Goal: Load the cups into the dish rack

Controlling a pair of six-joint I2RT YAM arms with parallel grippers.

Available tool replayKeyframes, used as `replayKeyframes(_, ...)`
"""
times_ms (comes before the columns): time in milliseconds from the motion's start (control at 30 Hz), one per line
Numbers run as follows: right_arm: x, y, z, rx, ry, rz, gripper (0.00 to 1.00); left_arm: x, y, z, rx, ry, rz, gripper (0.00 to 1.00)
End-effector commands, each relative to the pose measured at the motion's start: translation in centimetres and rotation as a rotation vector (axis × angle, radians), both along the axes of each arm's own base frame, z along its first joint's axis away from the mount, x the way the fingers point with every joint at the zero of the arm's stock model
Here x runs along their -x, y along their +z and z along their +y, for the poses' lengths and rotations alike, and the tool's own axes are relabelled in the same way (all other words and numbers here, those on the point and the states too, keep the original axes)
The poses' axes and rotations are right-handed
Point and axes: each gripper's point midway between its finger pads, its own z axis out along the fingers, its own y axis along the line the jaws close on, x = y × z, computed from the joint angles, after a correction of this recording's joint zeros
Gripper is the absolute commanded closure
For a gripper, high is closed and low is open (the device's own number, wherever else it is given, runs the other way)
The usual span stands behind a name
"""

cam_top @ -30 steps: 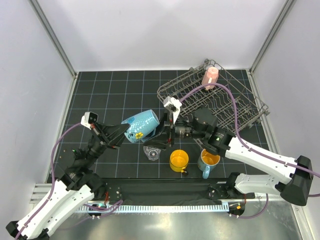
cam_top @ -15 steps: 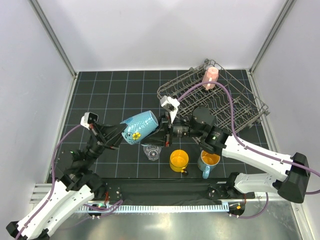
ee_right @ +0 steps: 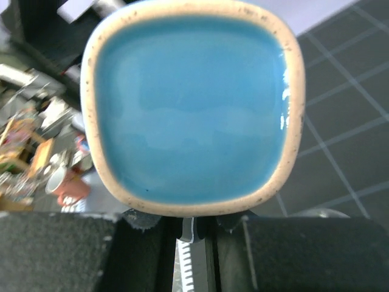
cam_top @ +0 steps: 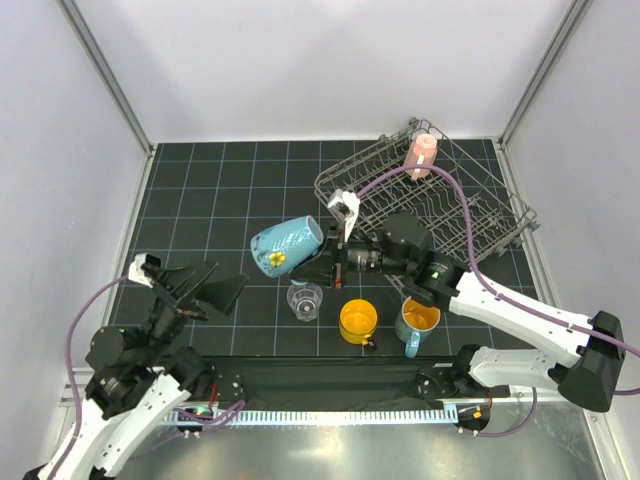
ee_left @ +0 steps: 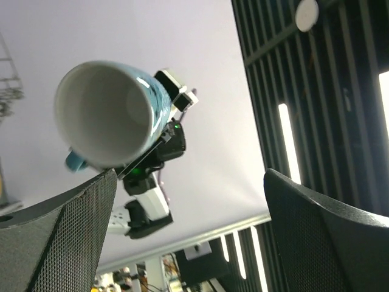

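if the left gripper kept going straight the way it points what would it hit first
Likely the blue mug held by the right gripper. The open left gripper aims toward it, but its wrist view shows the mug left of centre, so it may miss.

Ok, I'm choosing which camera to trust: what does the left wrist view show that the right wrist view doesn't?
Only the left wrist view: the white inside of the blue mug, seen mouth-on, with the open left gripper clear of it, its fingers framing the picture. Only the right wrist view: the mug's flat blue base with a speckled cream rim, the right gripper shut on the mug, and the black gridded mat. Both: the same mug, held off the table.
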Motion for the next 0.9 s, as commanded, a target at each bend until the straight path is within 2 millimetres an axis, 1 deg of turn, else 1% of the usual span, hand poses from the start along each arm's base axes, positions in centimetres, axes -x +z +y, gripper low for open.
replayKeyframes(0, -3.4, 2.6, -2.7, -0.042, -0.192, -0.058, 0.96, -0.5, -3.8, 2.6, -0.135, 0.152, 0.108, 0.0)
replayKeyframes(33, -4.4, 2.4, -3.5, -0.027, -0.242, -0.05, 0.96, -0.4, -4.2, 3.0, -0.147, 0.161, 0.122, 0.0)
replayKeyframes(67, -5.6, 1.1, -4.4, 0.028, -0.306, -0.014, 0.96, -0.5, -5.8, 2.9, -0.202, 0.164, 0.174, 0.0)
replayKeyframes(100, -8.2, 0.9, -6.1, 0.044, -0.423, 0.001, 0.96, -0.5, -6.2, 2.9, -0.229, 0.163, 0.185, 0.0)
replayKeyframes(133, -9.4, 0.1, -7.4, 0.067, -0.5, 0.054, 0.96, -0.2, -6.3, 2.7, -0.259, 0.15, 0.181, 0.0)
replayKeyframes(167, -10.6, -1.4, -9.0, 0.118, -0.576, 0.111, 0.96, -0.2, -6.7, 2.4, -0.282, 0.139, 0.188, 0.0)
replayKeyframes(200, -13.5, -2.3, -12.2, 0.14, -0.736, 0.145, 0.96, -0.6, -7.3, 1.8, -0.315, 0.127, 0.211, 0.0)
replayKeyframes(233, -14.7, -3.0, -14.0, 0.162, -0.817, 0.177, 0.96, -0.3, -7.3, 1.3, -0.332, 0.1, 0.205, 0.01)
replayKeyframes(267, -15.3, -4.8, -16.1, 0.225, -0.9, 0.238, 0.96, -0.4, -7.3, 1.1, -0.354, 0.093, 0.201, 0.01)
replayKeyframes(300, -16.5, -4.9, -18.2, 0.251, -0.995, 0.253, 0.96, -0.6, -7.7, 0.6, -0.387, 0.079, 0.211, 0.02)
replayKeyframes(333, -18.3, -5.5, -22.0, 0.283, -1.154, 0.28, 0.96, -0.4, -8.0, 0.0, -0.412, 0.05, 0.213, 0.02)
replayKeyframes(367, -18.8, -7.1, -24.0, 0.347, -1.229, 0.34, 0.96, -0.5, -7.8, 0.0, -0.439, 0.055, 0.196, 0.02)
replayKeyframes(400, -19.6, -6.8, -25.4, 0.35, -1.286, 0.354, 0.96, -0.5, -8.5, -0.9, -0.481, 0.014, 0.214, 0.02)
replayKeyframes(433, -20.7, -7.1, -28.4, 0.365, -1.395, 0.377, 0.96, -0.5, -8.7, -1.2, -0.504, -0.002, 0.217, 0.02)
replayKeyframes(467, -21.0, -7.6, -29.6, 0.387, -1.442, 0.403, 0.96, -0.3, -8.9, -1.4, -0.526, -0.02, 0.216, 0.02)
replayKeyframes(500, -22.2, -8.0, -30.8, 0.408, -1.489, 0.428, 0.96, -0.3, -9.0, -1.6, -0.551, -0.027, 0.219, 0.03)
replayKeyframes(533, -22.7, -8.4, -31.9, 0.423, -1.528, 0.445, 0.96, -0.4, -9.2, -1.9, -0.57, -0.038, 0.225, 0.03)
replayKeyframes(567, -23.6, -9.2, -33.7, 0.446, -1.59, 0.473, 0.96, -0.3, -9.1, -2.0, -0.579, -0.049, 0.213, 0.03)
replayKeyframes(633, -24.3, -10.0, -35.5, 0.461, -1.656, 0.496, 0.96, -0.3, -9.0, -2.2, -0.6, -0.055, 0.2, 0.04)
replayKeyframes(667, -24.6, -10.4, -37.4, 0.471, -1.729, 0.503, 0.96, -0.3, -8.8, -2.2, -0.605, -0.054, 0.193, 0.04)
replayKeyframes(700, -24.9, -11.4, -38.2, 0.484, -1.764, 0.531, 0.96, -0.2, -8.6, -2.1, -0.616, -0.05, 0.174, 0.04)
replayKeyframes(733, -25.2, -11.7, -39.0, 0.483, -1.797, 0.535, 0.96, -0.3, -8.7, -1.9, -0.627, -0.045, 0.176, 0.04)
replayKeyframes(767, -25.1, -12.2, -40.3, 0.502, -1.858, 0.534, 0.96, -0.2, -8.5, -1.7, -0.629, -0.035, 0.165, 0.04)
replayKeyframes(867, -25.5, -14.6, -42.1, 0.571, -1.935, 0.573, 0.96, -0.3, -7.5, -0.8, -0.646, 0.016, 0.12, 0.04)
